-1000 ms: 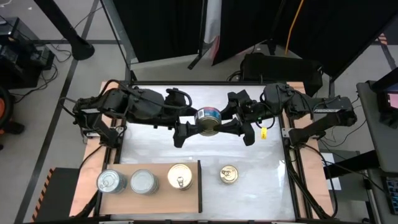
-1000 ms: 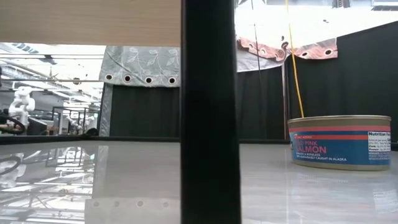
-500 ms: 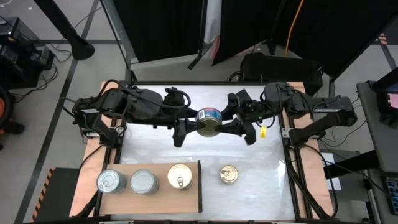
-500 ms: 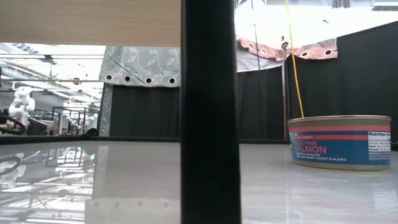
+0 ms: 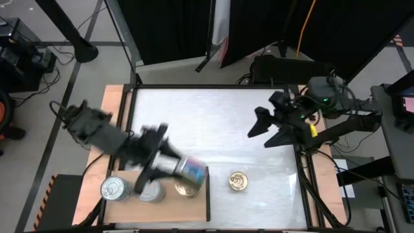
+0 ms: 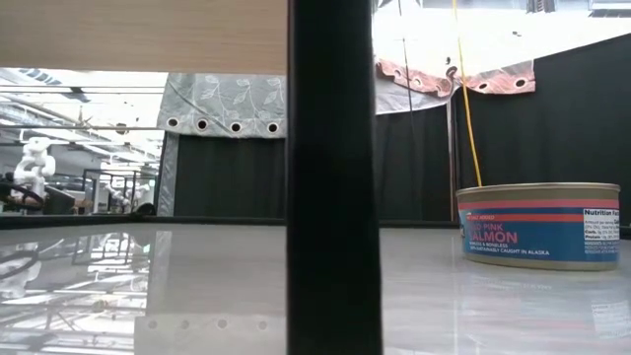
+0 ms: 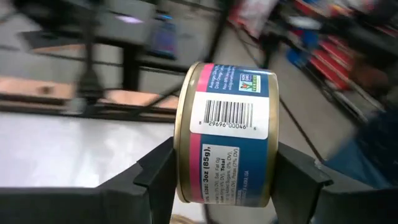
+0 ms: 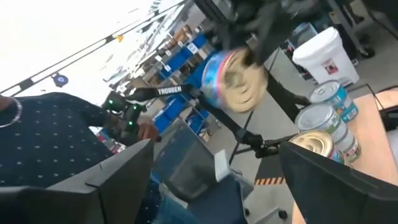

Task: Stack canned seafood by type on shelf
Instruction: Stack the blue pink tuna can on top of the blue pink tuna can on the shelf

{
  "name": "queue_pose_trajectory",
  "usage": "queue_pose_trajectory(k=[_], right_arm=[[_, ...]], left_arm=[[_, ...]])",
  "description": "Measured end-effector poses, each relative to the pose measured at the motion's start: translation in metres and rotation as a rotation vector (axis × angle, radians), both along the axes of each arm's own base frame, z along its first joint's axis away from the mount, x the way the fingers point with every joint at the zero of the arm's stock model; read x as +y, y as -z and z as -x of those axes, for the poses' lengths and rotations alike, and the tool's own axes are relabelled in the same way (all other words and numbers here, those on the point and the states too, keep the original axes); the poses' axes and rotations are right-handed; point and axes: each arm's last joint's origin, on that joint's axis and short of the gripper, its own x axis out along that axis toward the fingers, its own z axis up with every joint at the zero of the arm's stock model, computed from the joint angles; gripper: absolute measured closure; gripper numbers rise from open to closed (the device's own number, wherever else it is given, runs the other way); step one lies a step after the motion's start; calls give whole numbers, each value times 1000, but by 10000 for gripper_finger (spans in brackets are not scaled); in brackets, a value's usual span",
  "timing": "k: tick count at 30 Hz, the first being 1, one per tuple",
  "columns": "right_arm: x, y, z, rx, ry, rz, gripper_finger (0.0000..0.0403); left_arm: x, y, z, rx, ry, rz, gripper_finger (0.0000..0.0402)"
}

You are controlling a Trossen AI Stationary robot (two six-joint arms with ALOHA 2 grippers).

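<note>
My left gripper (image 5: 184, 169) is shut on a blue and pink tin of canned seafood (image 7: 227, 134), which hangs over the right end of the wooden shelf (image 5: 126, 173) at the table's near left. Two silver-lidded tins (image 5: 113, 188) (image 5: 150, 191) and a gold-lidded one (image 5: 187, 190) rest on their bottoms on the shelf. The gold one is partly hidden under the held tin. One more gold-lidded tin (image 5: 238, 182) stands on the white table right of the shelf. My right gripper (image 5: 260, 139) hangs open and empty near the table's right edge. My left gripper pinches the tin between its two fingers, one on the gold-rimmed lid face (image 7: 181, 158) and one on the opposite flat face (image 7: 273, 158). The fingers come slanting from the table's far left. The tin stands on edge with its barcode label toward the wrist, lifted clear above the shelf.
In the low view a dark upright bar (image 6: 333, 177) blocks the middle, and a blue salmon tin (image 6: 537, 225) stands on the table right of it. The white tabletop (image 5: 207, 123) lies between the arms. A person in dark dotted clothing (image 8: 50, 137) shows beyond the table.
Both grippers were on the tin, in the air over the table's far middle. My right gripper has let go, opened and drawn back toward the right edge. My left gripper has swung fast toward the near left, carrying the tin over the shelf's right end.
</note>
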Motion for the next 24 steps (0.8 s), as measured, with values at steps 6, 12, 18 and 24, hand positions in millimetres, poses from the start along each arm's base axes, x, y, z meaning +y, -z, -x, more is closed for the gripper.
queue_pose_trajectory(k=[6, 12, 18, 24], right_arm=[[-3, 6, 6, 84, 83, 3, 72], [-4, 16, 1, 179, 142, 19, 76], [-4, 19, -2, 208, 171, 9, 77], [-6, 19, -2, 212, 215, 3, 77]], left_arm=[[-41, 2, 17, -65, 52, -124, 200], [-58, 8, 24, -120, -31, -404, 200], [-68, 27, 20, -53, -62, -694, 200], [-79, 50, 18, 56, 11, -886, 191]])
